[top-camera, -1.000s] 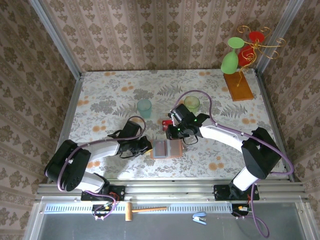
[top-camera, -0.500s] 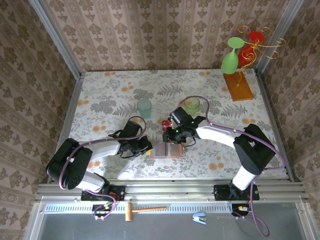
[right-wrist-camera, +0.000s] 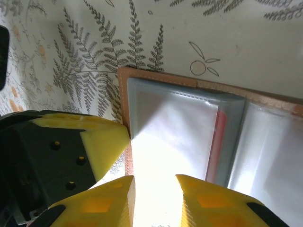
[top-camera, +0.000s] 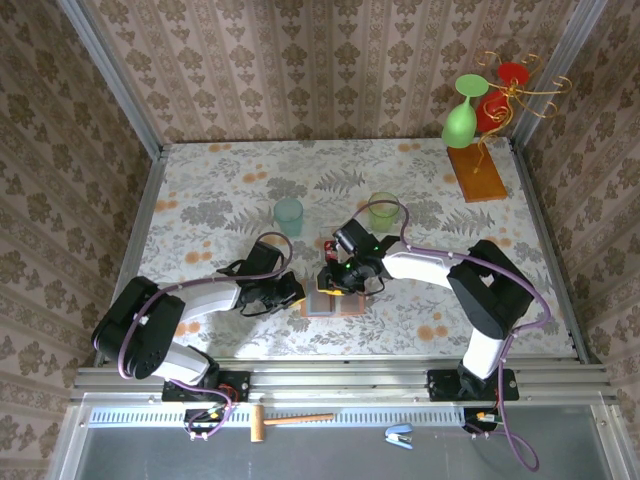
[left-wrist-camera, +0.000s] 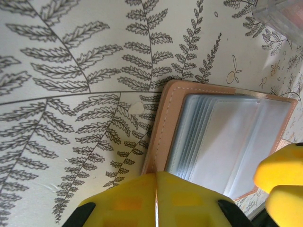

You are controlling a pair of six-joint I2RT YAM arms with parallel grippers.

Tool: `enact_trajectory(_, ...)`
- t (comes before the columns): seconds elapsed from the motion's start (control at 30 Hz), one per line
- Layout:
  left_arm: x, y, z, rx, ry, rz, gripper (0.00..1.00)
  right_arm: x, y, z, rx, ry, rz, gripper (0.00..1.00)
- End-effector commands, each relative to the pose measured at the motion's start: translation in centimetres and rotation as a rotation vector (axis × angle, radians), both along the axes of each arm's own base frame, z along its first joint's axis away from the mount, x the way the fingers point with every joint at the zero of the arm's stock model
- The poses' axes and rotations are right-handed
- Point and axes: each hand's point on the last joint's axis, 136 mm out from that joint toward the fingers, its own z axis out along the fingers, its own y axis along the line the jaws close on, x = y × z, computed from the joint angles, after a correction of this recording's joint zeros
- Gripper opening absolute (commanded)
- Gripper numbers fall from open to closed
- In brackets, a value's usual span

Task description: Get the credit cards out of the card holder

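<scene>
The card holder (top-camera: 333, 304) lies open on the table near the front, a tan leather wallet (left-wrist-camera: 168, 123) with grey-blue clear pockets (right-wrist-camera: 175, 118). My left gripper (top-camera: 297, 293) is shut on its left edge, its yellow fingers (left-wrist-camera: 189, 194) pinching the leather rim. My right gripper (top-camera: 336, 283) hovers low over the left half, open, its fingertips (right-wrist-camera: 208, 198) apart above a clear sleeve. The edge of one red credit card (right-wrist-camera: 218, 142) shows inside a pocket by the fold. A red card (top-camera: 328, 245) lies on the table just behind the right gripper, partly hidden.
A teal cup (top-camera: 288, 213) and a green cup (top-camera: 383, 208) stand behind the wallet. A wire glass stand on a wooden base (top-camera: 476, 173) holds a green glass (top-camera: 462, 115) at the back right. A hammer (top-camera: 285, 420) lies beyond the front rail.
My right gripper has moved left and forward from beside the red card to over the card holder, and its jaws have spread wider. The left gripper has stayed put.
</scene>
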Motion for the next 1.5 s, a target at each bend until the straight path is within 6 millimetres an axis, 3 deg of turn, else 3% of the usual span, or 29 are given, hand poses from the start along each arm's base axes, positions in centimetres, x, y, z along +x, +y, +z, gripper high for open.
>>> enact_trajectory(0.0,-0.2,0.0,-0.2,0.007,0.004,0.006,0.09,-0.7,0.7,-0.4,0.010,0.037,0.017,0.28)
enact_trajectory(0.53,-0.3,0.2,-0.5,0.011,0.008,0.007,0.10,-1.4,-0.4,-2.1,-0.071,0.060,0.012,0.31)
enact_trajectory(1.47,-0.5,0.8,-1.4,0.022,0.030,0.012,0.10,-1.0,-2.2,-1.9,-0.053,0.040,-0.039,0.31)
